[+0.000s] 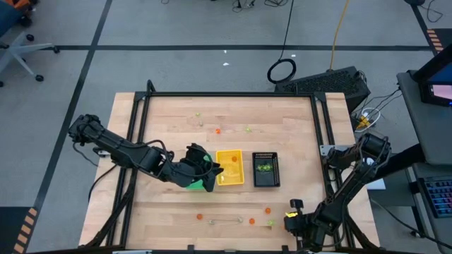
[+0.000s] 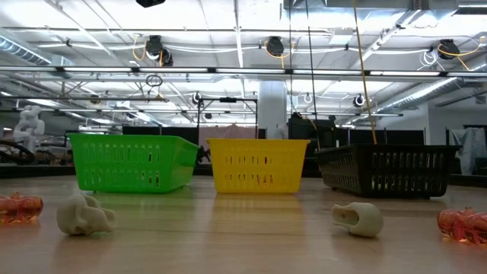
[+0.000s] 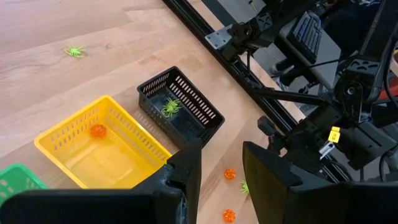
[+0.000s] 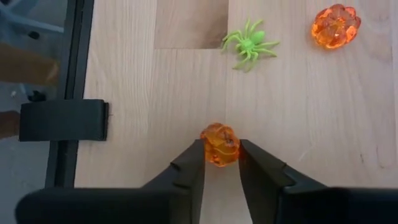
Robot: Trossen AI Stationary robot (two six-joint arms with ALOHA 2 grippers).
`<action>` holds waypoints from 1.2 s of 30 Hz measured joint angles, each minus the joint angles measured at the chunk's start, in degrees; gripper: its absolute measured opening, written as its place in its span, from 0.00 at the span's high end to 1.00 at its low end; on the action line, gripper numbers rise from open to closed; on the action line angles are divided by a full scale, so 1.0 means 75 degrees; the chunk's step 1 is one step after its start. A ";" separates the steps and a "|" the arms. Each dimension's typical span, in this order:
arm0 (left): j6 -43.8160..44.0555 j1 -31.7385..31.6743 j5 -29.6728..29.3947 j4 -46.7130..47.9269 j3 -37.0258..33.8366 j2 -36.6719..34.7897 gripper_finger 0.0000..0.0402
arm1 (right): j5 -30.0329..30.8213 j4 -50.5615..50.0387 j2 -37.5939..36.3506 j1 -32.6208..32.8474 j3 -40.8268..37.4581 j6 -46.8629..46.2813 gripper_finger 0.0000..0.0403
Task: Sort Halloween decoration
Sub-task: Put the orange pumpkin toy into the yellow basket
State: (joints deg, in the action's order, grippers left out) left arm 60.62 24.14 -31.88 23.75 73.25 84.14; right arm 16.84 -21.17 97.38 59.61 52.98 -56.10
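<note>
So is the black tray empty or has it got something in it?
Not empty: the black tray holds one yellow-green spider, seen in the left wrist view.

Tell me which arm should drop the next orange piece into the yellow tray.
Right. The right gripper is shut on an orange pumpkin at the table's near edge. The left gripper is open and empty above the yellow tray, which already holds one orange piece.

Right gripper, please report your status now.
Right gripper shut on orange pumpkin, near table edge. Left gripper open, empty, above trays. Nothing in the way.
</note>
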 joint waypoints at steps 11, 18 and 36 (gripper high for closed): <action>-0.0003 0.0000 0.0000 -0.0003 -0.0003 -0.0001 0.71 | -0.0011 0.0554 -0.0017 -0.0003 -0.0451 -0.0214 0.74; -0.0005 0.0000 0.0000 -0.0003 -0.0003 -0.0003 0.71 | 0.0148 0.0606 -0.0010 0.0000 -0.0459 -0.0198 0.74; -0.0003 0.0000 0.0000 -0.0004 -0.0003 -0.0003 0.71 | 0.0779 0.0844 0.0020 -0.0179 -0.0488 0.0215 0.47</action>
State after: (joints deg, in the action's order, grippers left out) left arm 60.60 24.14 -31.88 23.72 73.23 84.12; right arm 22.68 -14.84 97.54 58.28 49.32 -54.48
